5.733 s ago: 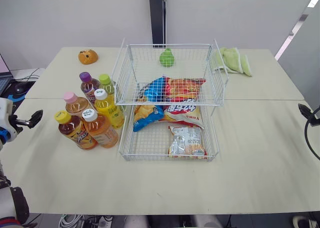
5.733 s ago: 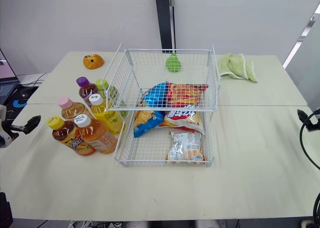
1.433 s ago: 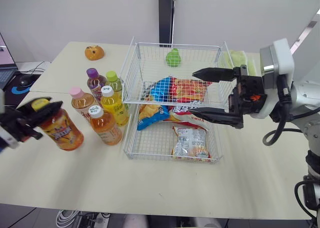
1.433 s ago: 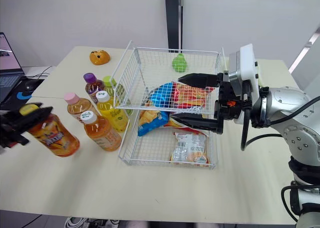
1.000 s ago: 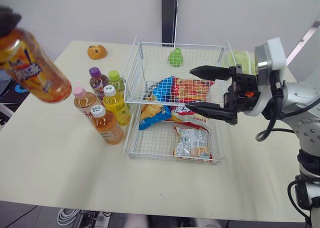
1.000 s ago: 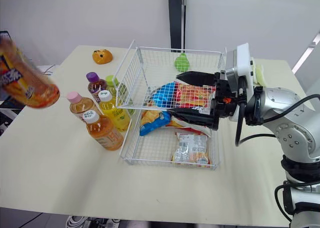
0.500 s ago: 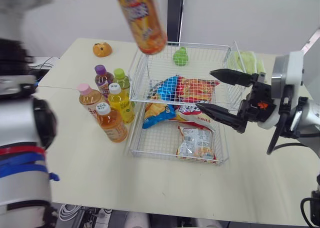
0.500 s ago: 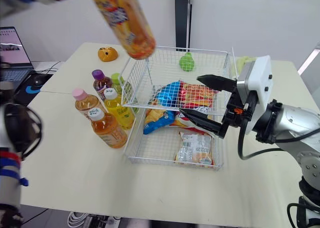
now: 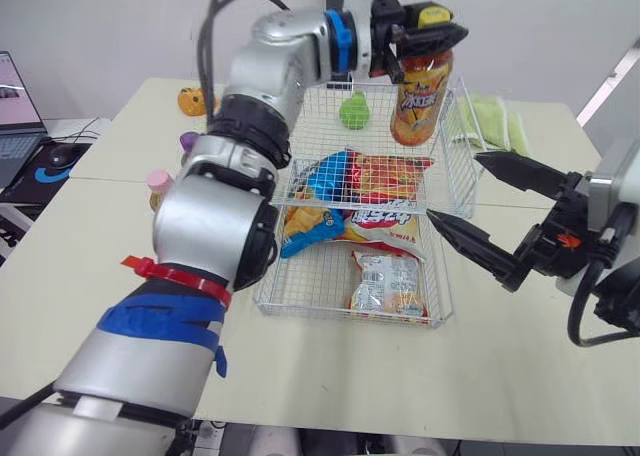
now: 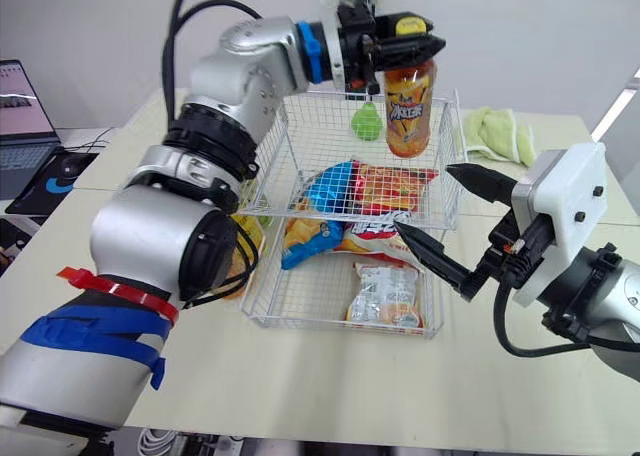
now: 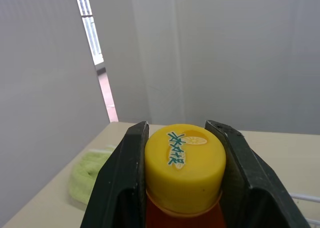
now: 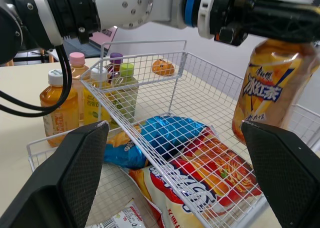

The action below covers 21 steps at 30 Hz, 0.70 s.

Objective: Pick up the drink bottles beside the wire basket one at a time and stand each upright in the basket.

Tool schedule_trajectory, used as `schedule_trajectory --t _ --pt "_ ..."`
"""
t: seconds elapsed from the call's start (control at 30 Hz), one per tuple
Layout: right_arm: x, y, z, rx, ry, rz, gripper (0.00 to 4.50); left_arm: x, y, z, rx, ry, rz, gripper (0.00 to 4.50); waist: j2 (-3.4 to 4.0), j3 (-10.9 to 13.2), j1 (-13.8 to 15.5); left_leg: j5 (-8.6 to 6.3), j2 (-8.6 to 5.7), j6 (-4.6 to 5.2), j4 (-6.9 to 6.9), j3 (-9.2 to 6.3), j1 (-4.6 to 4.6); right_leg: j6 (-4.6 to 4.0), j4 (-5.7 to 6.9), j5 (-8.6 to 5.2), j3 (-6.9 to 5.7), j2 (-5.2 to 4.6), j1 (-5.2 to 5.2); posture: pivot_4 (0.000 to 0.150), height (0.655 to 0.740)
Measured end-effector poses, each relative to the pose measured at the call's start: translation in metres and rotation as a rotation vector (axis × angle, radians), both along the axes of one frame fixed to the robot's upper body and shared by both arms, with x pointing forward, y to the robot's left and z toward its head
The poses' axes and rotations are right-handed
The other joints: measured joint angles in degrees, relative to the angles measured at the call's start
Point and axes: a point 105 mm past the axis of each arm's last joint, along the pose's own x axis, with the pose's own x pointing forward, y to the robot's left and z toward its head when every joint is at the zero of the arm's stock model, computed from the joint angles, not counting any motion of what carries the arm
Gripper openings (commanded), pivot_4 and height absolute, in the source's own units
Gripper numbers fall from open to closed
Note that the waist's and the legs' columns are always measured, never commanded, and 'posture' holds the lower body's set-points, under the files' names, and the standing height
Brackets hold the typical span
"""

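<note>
An orange drink bottle (image 9: 420, 101) with a yellow cap (image 11: 185, 160) hangs upright over the back right of the wire basket's upper tier (image 9: 350, 89). My left gripper (image 9: 430, 28) is shut on the cap, with a black finger (image 11: 125, 188) on each side. I cannot tell whether the bottle's base touches the wire. My right gripper (image 9: 454, 187) stands open and empty by the basket's right side, level with the two tiers. Several more bottles (image 12: 60, 105) stand left of the basket, largely hidden behind my left arm in the eye views.
Snack bags (image 9: 385, 176) lie on the lower tier (image 9: 350, 314). A green pear toy (image 9: 352, 111) sits on the table behind the basket. An orange toy (image 9: 188, 101), a green cloth (image 9: 495, 126) and a laptop (image 9: 15, 101) lie around the table.
My left arm has carried the bottle from high over the basket's back left to its back right and turned it upright. The right gripper has drawn back a little to the right.
</note>
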Motion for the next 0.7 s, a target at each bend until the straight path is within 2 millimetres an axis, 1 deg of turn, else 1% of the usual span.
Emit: schedule_trajectory --t 0.13,0.2,0.27,0.47,0.5,0.57,0.63,0.7 --pt "0.003 0.003 -0.003 0.013 0.008 -0.028 4.5 0.0 -0.005 0.003 -0.017 -0.006 0.002 1.37 0.0 0.0 0.11 0.0 -0.04 0.0 0.05 -0.01 -0.01 0.05 0.03 -0.03 0.0 -0.03 0.0 0.15 0.74" --pt "0.003 0.004 -0.003 0.015 0.008 -0.04 4.5 -0.001 -0.007 0.002 -0.03 0.007 -0.007 2.09 0.0 0.01 0.2 0.0 -0.04 -0.01 0.06 -0.01 -0.02 0.08 0.03 -0.04 0.01 -0.03 0.0 0.15 0.74" --pt "0.004 0.004 -0.003 0.02 0.01 -0.046 4.5 0.0 -0.006 0.004 -0.06 0.021 -0.012 2.63 0.0 0.01 0.19 0.0 -0.03 -0.01 0.05 -0.01 -0.03 0.08 0.03 -0.04 0.0 -0.03 0.0 0.15 0.74" --pt "0.002 0.004 -0.003 0.017 0.02 -0.042 4.5 -0.004 -0.002 0.021 -0.119 0.003 -0.025 4.35 0.0 0.0 0.21 0.01 -0.04 -0.01 0.07 -0.01 0.01 0.08 0.06 -0.05 0.01 -0.03 0.02 0.15 0.74" --pt "0.002 0.005 -0.003 0.014 0.017 -0.036 4.5 -0.004 0.002 0.023 -0.128 0.001 -0.023 4.46 0.0 0.0 0.13 0.01 -0.03 -0.01 0.08 -0.01 0.02 0.08 0.08 -0.05 0.01 -0.03 0.03 0.15 0.74" --pt "0.002 0.006 -0.003 0.016 0.021 -0.02 4.5 -0.003 0.011 0.027 -0.138 -0.004 -0.022 4.46 0.0 0.0 -0.01 0.01 -0.02 -0.01 0.08 -0.02 0.04 0.08 0.1 -0.05 0.0 -0.01 0.03 0.15 0.74" --pt "0.001 0.01 -0.005 0.016 0.039 0.018 4.5 -0.003 0.028 0.034 -0.145 -0.022 -0.02 4.46 0.0 0.0 -0.3 0.01 -0.01 -0.02 0.09 -0.02 0.05 0.08 0.12 -0.05 -0.01 -0.01 0.03 0.15 0.74" --pt "0.001 0.014 -0.006 0.006 0.051 0.066 4.5 -0.004 0.05 0.041 -0.143 -0.051 -0.009 4.46 0.02 -0.01 -0.71 0.02 0.0 -0.03 0.09 -0.02 0.06 0.08 0.13 -0.05 0.0 0.0 0.03 0.15 0.74"
